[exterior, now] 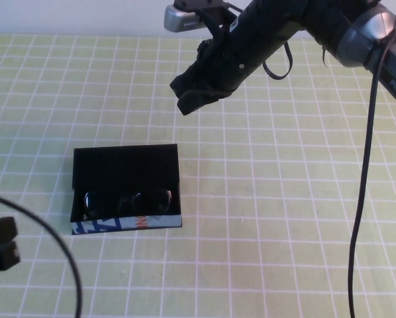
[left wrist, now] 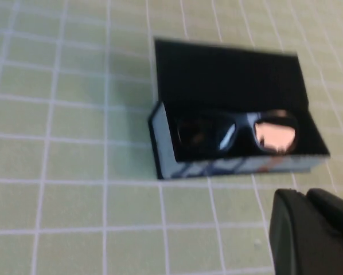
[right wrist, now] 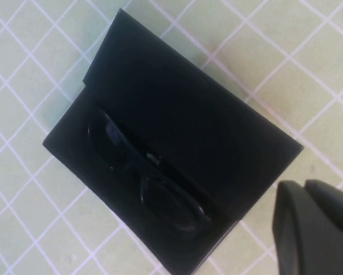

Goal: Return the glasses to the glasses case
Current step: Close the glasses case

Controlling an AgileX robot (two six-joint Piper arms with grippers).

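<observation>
The black glasses case (exterior: 125, 162) lies open on the checked mat, its flap lid standing up and its printed front side (exterior: 128, 223) facing me. The black glasses (exterior: 126, 201) rest inside its trough, dark lenses catching light. The left wrist view shows the glasses (left wrist: 234, 130) in the case (left wrist: 229, 74), and so does the right wrist view: glasses (right wrist: 145, 177), case (right wrist: 183, 109). My right gripper (exterior: 183, 96) hangs shut and empty, well above the mat, behind and to the right of the case. My left gripper (exterior: 12, 242) sits shut and empty, well above the mat at the near left.
A green checked mat (exterior: 284, 199) covers the whole table. A black cable (exterior: 365, 185) hangs from the right arm down the right side. Another cable (exterior: 59, 245) loops near the left gripper.
</observation>
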